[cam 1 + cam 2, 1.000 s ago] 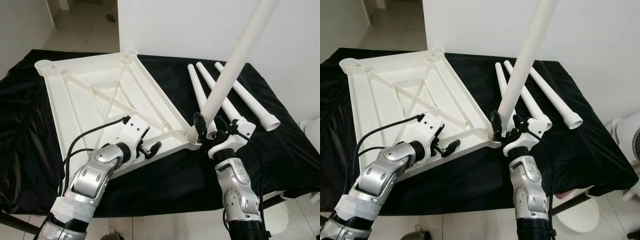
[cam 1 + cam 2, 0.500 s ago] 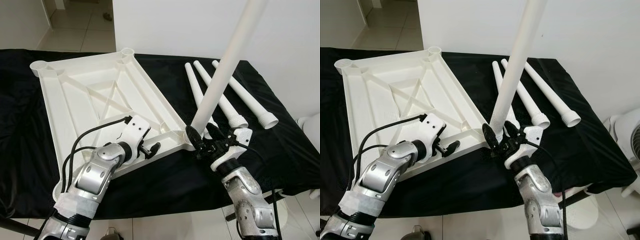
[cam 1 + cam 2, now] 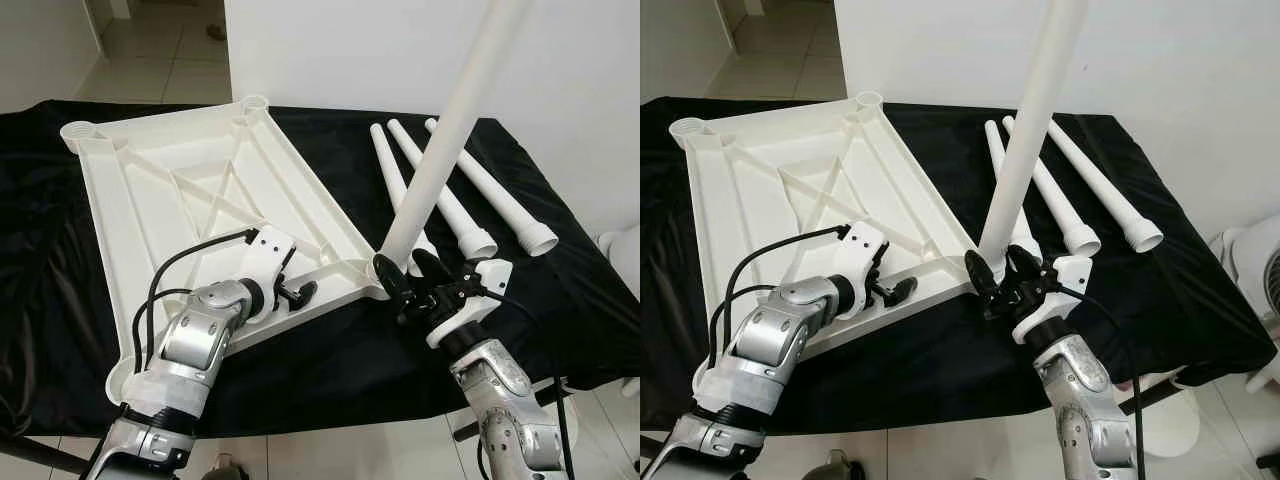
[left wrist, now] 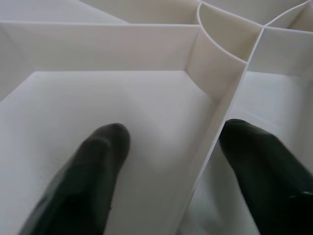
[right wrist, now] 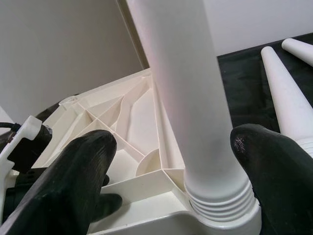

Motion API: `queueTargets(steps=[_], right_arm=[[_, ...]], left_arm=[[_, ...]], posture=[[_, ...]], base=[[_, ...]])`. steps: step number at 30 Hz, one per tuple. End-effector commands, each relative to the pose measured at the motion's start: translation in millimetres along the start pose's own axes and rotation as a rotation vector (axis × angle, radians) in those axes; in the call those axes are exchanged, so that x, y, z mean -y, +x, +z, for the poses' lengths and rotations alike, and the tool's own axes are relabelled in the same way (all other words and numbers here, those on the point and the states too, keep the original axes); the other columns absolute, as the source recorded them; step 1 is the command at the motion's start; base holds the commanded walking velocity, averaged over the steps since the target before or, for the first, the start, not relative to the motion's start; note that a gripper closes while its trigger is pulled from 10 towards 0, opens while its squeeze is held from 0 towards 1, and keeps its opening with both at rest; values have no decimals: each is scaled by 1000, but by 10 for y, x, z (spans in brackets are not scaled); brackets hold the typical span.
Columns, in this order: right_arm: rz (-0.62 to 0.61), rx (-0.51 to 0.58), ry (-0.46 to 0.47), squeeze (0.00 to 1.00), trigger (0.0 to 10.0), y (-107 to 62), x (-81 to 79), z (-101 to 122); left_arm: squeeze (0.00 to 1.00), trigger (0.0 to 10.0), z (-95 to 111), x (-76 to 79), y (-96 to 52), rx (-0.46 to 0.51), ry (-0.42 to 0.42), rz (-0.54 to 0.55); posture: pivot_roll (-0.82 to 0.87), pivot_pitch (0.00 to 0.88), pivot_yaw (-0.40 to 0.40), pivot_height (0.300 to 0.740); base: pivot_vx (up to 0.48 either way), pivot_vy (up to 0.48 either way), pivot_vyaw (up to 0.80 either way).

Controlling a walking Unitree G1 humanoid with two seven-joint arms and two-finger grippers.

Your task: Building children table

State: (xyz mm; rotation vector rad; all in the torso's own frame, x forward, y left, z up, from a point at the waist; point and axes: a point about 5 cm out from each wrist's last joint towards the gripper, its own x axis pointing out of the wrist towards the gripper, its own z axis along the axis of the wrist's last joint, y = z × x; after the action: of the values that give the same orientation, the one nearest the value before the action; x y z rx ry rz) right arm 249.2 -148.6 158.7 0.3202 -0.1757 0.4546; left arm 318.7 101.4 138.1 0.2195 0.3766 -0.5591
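We see the upright leg (image 3: 440, 160) seated in the near corner socket of the upside-down tabletop (image 3: 190, 190), which lies on the black cloth (image 3: 560, 300). Its threaded collar is still exposed above the socket, so we judge it only partly screwed in. Our right gripper (image 5: 181, 161) straddles the leg base, fingers spread wide and not touching it. Our left gripper (image 4: 166, 156) brackets a rib of the tabletop, fingers apart. Unsupported, the tall leg could lean and cross-thread or pop out. Three spare legs (image 3: 455, 205) lie just beside it.
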Motion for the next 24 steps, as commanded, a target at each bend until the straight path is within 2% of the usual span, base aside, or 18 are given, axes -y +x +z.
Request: queueTargets(steps=[1, 6, 16, 21, 22, 23, 24], right_arm=[[-6, -5, 14, 0, 10000, -8, -1, 1], [-21, 7, 12, 0, 10000, 24, -7, 20], [-33, 9, 4, 0, 10000, 43, 2, 22], [-34, 10, 6, 0, 10000, 58, -3, 23], [-34, 10, 9, 0, 10000, 68, -4, 19], [-34, 10, 11, 0, 10000, 74, -4, 16], [-34, 10, 11, 0, 10000, 74, -4, 16]], left_arm=[[0, 0, -25, -232, -30, -20, -1, 326], [0, 0, 26, -311, -33, -12, 64, 392], [0, 0, 52, -322, -87, -16, 44, 425], [0, 0, -95, -297, -137, -44, -11, 465], [0, 1059, -112, -286, -124, -46, -8, 473], [0, 4588, -114, -281, -111, -45, -2, 477], [0, 4588, -114, -281, -111, -45, -2, 477]], posture=[[1, 76, -41, 740], [-4, 73, -41, 740], [-5, 66, -40, 740], [0, 59, -39, 740], [7, 59, -47, 740], [9, 59, -49, 740], [9, 59, -49, 740]], base=[[0, 0, 0], [0, 0, 0], [0, 0, 0], [0, 0, 0], [0, 0, 0], [0, 0, 0], [0, 0, 0]])
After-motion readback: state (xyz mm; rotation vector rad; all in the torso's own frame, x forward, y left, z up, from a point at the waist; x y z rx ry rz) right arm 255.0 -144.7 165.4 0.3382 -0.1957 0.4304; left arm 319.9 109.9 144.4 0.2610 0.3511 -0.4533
